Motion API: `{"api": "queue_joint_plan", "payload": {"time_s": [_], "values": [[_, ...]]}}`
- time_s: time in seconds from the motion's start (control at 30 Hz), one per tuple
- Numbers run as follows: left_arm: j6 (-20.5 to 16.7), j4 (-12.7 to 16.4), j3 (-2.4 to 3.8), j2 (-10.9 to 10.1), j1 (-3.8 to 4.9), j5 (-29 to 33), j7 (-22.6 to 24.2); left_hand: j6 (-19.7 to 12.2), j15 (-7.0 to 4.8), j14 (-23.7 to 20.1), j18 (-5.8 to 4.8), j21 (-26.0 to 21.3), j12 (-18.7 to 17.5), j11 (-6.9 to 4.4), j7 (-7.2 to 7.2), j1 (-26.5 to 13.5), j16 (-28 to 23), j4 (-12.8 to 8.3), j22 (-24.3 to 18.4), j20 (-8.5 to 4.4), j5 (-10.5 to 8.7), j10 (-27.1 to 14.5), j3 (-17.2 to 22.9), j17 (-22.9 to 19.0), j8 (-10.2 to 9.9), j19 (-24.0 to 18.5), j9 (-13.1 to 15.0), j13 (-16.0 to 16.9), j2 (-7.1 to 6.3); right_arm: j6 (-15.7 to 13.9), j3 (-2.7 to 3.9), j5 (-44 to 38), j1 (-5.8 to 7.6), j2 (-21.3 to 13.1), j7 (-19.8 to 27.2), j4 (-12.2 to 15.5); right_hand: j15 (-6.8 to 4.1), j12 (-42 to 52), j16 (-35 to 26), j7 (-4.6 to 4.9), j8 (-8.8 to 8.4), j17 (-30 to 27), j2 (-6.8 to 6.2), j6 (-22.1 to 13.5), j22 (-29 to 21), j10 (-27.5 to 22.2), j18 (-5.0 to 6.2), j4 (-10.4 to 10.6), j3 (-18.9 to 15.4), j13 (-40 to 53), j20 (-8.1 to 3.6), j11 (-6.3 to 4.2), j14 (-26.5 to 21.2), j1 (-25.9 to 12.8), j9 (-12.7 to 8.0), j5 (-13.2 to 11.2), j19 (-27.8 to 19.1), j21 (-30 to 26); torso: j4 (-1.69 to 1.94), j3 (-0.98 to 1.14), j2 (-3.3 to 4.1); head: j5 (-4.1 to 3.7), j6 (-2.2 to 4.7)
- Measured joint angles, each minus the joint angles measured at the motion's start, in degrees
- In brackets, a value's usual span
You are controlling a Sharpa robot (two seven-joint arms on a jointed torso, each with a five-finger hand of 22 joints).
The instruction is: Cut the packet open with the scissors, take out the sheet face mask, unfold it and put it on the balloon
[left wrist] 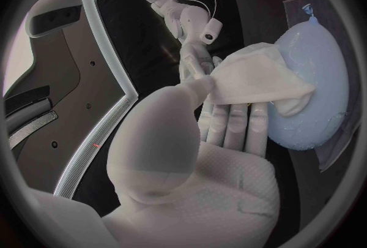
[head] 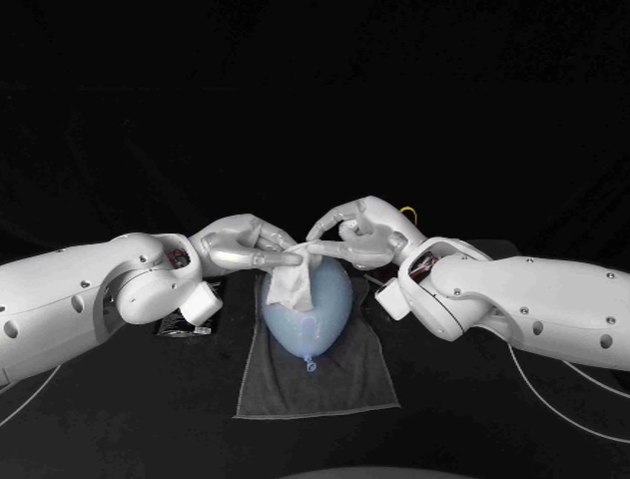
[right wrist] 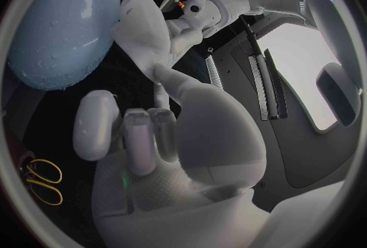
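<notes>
Surface: black table [head: 545, 419], dark towel [head: 346, 389] under pale blue balloon [head: 321, 319], likely to stop rolling. Sheet mask [head: 289, 284] hangs over balloon's far part, mostly folded. Left hand [head: 243, 244] and right hand [head: 357, 235] each pinch its upper edge, probably to pull folds apart. Scissors [right wrist: 42, 182] lie aside.

The left arm [head: 70, 299] is extended from 8 o'clock and the right arm [head: 545, 304] from 4 o'clock, with both wrists turned inward. The left hand [head: 243, 244] and right hand [head: 355, 235] are held close together near centre. The top edge of the sheet face mask [head: 294, 277] is pinched by each between thumb and fingers.
</notes>
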Motion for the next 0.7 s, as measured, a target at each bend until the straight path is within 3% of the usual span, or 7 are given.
{"api": "queue_joint_plan", "payload": {"time_s": [0.2,0.33,0.47,0.5,0.6,0.7], "values": [[-0.1,0.0,0.00,0.0,0.00,0.0,0.0,0.0,0.01,0.0,0.00,0.0,0.0,0.00,0.00,0.0,0.0,0.0,0.0,0.00,-0.11,0.0,0.0,0.0,-0.1,0.0,0.0,0.0,-0.01,-2.2,0.00,0.3,-0.03,0.0,-0.5,0.3,-0.12,0.0,0.0,-0.49,1.36,0.0,-2.17,2.0,0.0,-0.3,-0.01,-1.1,0.6,0.0,-0.22,-0.33,-0.1,-1.5,0.6,0.1,0.2,0.7,0.01,-0.02,0.01,0.00,0.02],[-0.1,0.0,0.00,0.0,0.00,0.0,0.0,0.0,0.01,0.0,0.00,0.2,0.0,0.00,-0.01,-0.1,0.0,0.0,0.0,0.00,0.12,0.0,0.0,0.0,-0.1,0.0,0.0,0.0,-0.13,-2.9,0.00,0.2,-0.04,0.0,-1.2,0.4,-0.21,0.0,0.0,-0.96,2.19,0.0,-3.05,2.6,0.0,-0.1,-0.01,-1.4,0.9,0.0,-0.40,-0.71,-0.2,-1.9,0.4,0.1,0.4,0.7,0.01,-0.04,0.01,-0.01,-0.10],[-0.1,0.0,-0.01,0.1,0.00,0.0,0.0,0.0,0.02,0.0,0.00,0.3,0.0,0.01,-0.01,-0.2,0.0,0.0,0.1,0.00,0.12,0.0,0.0,0.1,0.1,0.0,0.0,0.0,-0.15,-3.1,0.00,-0.1,-0.04,-0.1,-1.8,0.5,-0.38,0.0,-0.1,-0.99,2.42,0.0,-3.10,2.6,0.0,-0.3,-0.04,-1.3,1.3,0.0,-0.71,-0.90,-0.3,-2.1,0.4,0.1,0.1,0.4,0.01,-0.06,0.01,-0.01,-0.19],[-0.2,0.0,-0.01,0.1,0.00,0.0,0.0,0.0,0.02,0.0,0.00,0.3,0.0,0.01,-0.01,-0.2,0.0,0.0,0.1,0.00,0.12,0.0,0.0,0.1,0.1,0.0,0.0,0.0,-0.15,-3.1,0.00,-0.1,-0.04,-0.1,-1.9,0.5,-0.94,0.0,-0.1,-0.93,2.44,0.0,-2.56,1.8,0.0,-0.3,-0.05,-0.8,1.7,0.0,-0.71,-0.90,0.1,-2.6,0.4,0.1,0.1,0.0,0.01,-0.06,0.01,0.00,-0.20],[-0.3,0.0,-0.01,0.1,0.00,0.0,0.0,0.0,0.02,0.0,-0.01,0.3,0.0,0.01,-0.01,-0.2,0.0,0.0,0.1,0.00,0.12,0.0,0.0,0.1,0.1,0.0,0.0,0.0,-0.16,-2.9,0.00,-0.4,-0.05,-0.1,-2.1,0.6,-0.94,0.0,-0.2,-0.71,3.23,0.0,-1.42,-0.3,0.0,-0.3,-0.08,0.0,2.6,0.0,-0.91,-0.91,0.1,-3.7,0.5,0.1,-0.1,-0.9,0.01,-0.06,0.01,0.00,-0.20],[-0.4,0.0,-0.01,0.1,0.00,0.0,-0.1,0.0,0.02,0.0,0.00,0.3,0.0,0.01,-0.01,-0.2,0.0,0.0,0.1,0.00,0.12,0.0,0.0,0.1,0.1,0.0,0.0,0.0,-0.23,-2.4,0.00,-0.5,-0.05,-0.1,-2.1,0.6,-0.94,-1.1,0.0,-0.33,4.22,0.0,0.77,-2.2,0.0,-0.3,-0.34,1.6,2.5,0.0,-1.00,-0.91,0.1,-4.6,0.8,0.1,-0.3,-2.0,-0.01,-0.06,0.01,0.03,-0.25]]}}
